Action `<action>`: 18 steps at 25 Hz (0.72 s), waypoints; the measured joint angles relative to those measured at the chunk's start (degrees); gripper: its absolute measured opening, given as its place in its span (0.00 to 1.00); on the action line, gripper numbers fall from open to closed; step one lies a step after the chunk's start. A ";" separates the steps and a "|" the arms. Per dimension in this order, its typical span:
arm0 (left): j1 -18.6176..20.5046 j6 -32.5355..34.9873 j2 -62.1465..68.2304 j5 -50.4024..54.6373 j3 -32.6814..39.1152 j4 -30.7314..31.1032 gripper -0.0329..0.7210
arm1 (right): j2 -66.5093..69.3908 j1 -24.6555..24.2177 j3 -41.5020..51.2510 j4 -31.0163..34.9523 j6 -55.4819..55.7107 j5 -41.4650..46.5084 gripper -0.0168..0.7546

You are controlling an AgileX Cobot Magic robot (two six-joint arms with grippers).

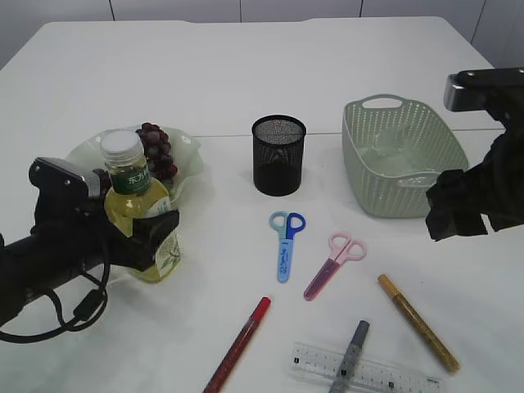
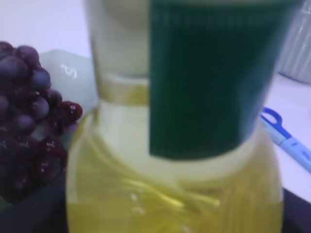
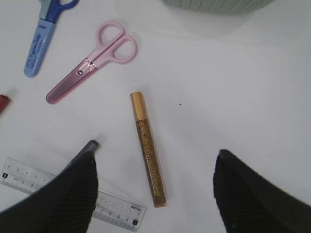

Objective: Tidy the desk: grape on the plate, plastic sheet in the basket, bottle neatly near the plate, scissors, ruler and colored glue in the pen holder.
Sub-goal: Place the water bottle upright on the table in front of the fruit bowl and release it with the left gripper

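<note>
The ruler [image 1: 364, 370] and glue pens lie nearest on the surface [image 1: 344, 74]. The right gripper [image 3: 155, 194] hangs spread above the gold glue [image 3: 148, 150]. The left gripper [image 1: 135, 233] surrounds the upright bottle [image 1: 141, 209]; grip unclear. Behind it, grapes [image 1: 155, 150] rest on the plate [image 1: 184, 151].

Both arms are black throughout, matte and blocky. The left arm [image 1: 41, 262] carries a boxy black camera housing with a pale grey face on its wrist, and a black cable loops loosely beneath it with a small oblong plug partway along. The right arm [image 1: 483, 184] ends in chunky angular black blocks, topped by a similar dark housing. The right hand [image 3: 155, 187] has broad, plain dark fingers [image 3: 68, 194].
</note>
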 joint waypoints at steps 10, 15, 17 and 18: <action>0.00 0.00 -7.34 0.23 0.30 1.64 0.88 | 0.00 0.00 0.00 0.00 0.00 0.37 0.73; 0.00 0.00 -12.37 0.44 0.32 1.84 0.88 | 0.00 0.00 0.00 0.00 0.00 0.37 0.73; 0.00 0.00 -14.91 0.44 0.35 1.96 0.88 | 0.00 0.00 0.00 0.00 0.00 0.37 0.73; 0.00 0.00 -16.31 0.44 0.35 1.96 0.88 | 0.00 0.00 0.00 0.00 0.00 0.37 0.73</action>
